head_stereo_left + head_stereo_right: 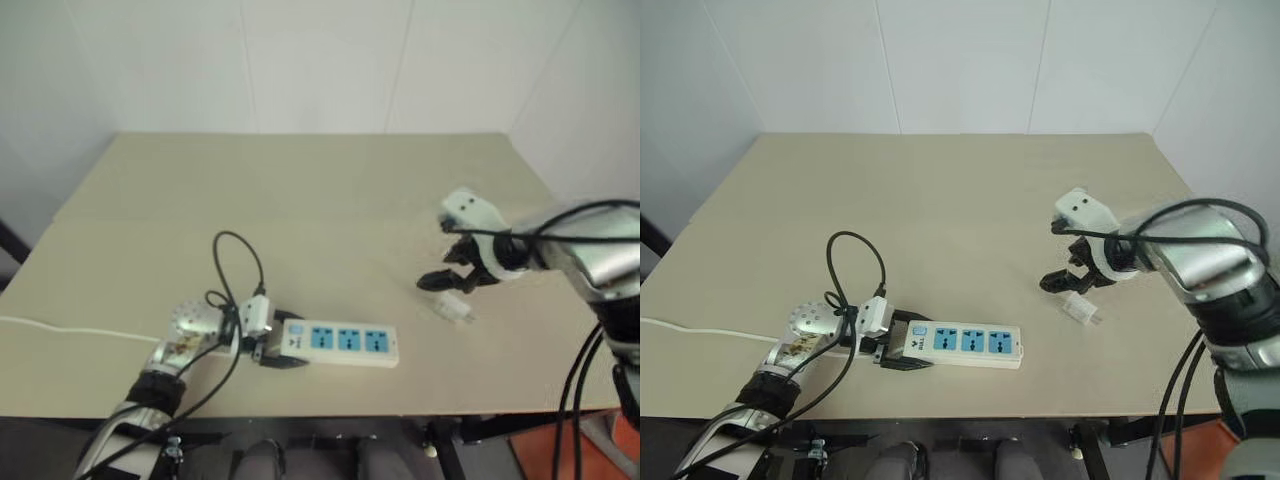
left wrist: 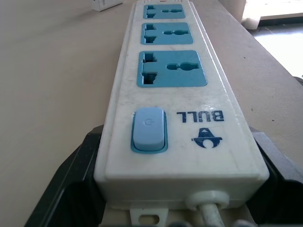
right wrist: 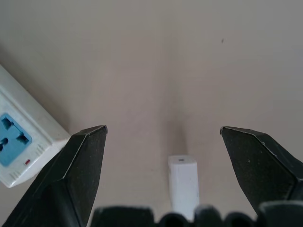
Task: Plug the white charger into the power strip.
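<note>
At centre right of the head view, the white charger (image 1: 1080,309) lies flat on the table (image 1: 970,190), light, rigid and likely slick, best pinched across its flat sides by the wide-open, empty right gripper (image 1: 1065,279) above it, while the left gripper (image 1: 902,345) clamps the power strip (image 1: 965,343) at lower centre.

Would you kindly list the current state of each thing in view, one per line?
Power strip: flat on the table, cord end clamped, all three outlets empty.
Charger: lying loose on the table, unplugged, not held.
Left gripper: shut on the strip's cord end.
Right gripper: open, above the charger, not touching it.
Table: bears the strip and charger.
</note>
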You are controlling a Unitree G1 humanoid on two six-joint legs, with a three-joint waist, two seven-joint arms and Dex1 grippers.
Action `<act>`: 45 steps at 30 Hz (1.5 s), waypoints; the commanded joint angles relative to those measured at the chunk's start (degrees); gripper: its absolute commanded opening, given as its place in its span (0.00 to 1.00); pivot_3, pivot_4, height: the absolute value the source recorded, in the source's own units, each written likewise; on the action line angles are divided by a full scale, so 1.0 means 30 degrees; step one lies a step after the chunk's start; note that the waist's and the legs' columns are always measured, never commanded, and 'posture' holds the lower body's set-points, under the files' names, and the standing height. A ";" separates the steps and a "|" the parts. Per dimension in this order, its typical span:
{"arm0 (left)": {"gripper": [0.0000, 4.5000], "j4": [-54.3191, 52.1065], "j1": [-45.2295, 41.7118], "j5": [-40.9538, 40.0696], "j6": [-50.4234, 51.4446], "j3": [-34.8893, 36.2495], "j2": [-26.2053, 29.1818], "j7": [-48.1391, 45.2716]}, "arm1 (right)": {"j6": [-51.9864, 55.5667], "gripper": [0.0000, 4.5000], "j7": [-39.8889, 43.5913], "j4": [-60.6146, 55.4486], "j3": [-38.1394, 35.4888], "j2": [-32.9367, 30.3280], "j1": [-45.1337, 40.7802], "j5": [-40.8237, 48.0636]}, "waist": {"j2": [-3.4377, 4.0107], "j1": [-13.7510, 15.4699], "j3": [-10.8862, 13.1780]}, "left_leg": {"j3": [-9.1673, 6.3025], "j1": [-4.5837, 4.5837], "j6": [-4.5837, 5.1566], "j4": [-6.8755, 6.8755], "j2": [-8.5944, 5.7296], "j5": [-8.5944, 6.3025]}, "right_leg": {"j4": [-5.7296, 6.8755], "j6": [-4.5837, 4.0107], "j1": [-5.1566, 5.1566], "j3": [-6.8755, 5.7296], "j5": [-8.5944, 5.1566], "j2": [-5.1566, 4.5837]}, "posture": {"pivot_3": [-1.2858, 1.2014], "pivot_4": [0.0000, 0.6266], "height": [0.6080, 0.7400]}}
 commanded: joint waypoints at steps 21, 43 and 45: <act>0.74 -0.0632 0.0280 0.0593 0.0732 -0.0724 0.0048 0.0769 | -0.4991 0.80 0.3966 0.7104 0.5461 0.2262 0.0048 -0.5819 | 0.0009 0.0084 -0.0016 | 0.0001 -0.0018 0.0004 0.0031 -0.0006 -0.0002 | -0.0006 0.0017 -0.0005 -0.0007 0.0026 0.0000 | 0.52 0.24 1.00; 0.74 0.0226 0.0079 0.0715 0.0421 -0.0814 0.0125 0.0737 | -1.4176 0.25 -0.0335 0.2277 -1.0466 0.7700 0.4133 -0.1070 | -0.0085 0.0044 -0.0183 | -0.0022 -0.0014 0.0017 0.0070 -0.0003 -0.0008 | -0.0018 0.0049 0.0042 -0.0016 0.0075 0.0006 | 0.52 0.24 1.00; 0.74 0.0361 -0.0027 0.0703 0.0409 -0.0849 0.0131 0.0728 | -1.4626 0.25 -0.0146 0.0821 -1.1561 0.8763 0.5842 0.0190 | -0.0094 0.0078 -0.0205 | -0.0053 -0.0012 0.0067 0.0067 0.0006 -0.0038 | -0.0023 0.0048 0.0066 -0.0049 0.0075 0.0015 | 0.52 0.24 1.00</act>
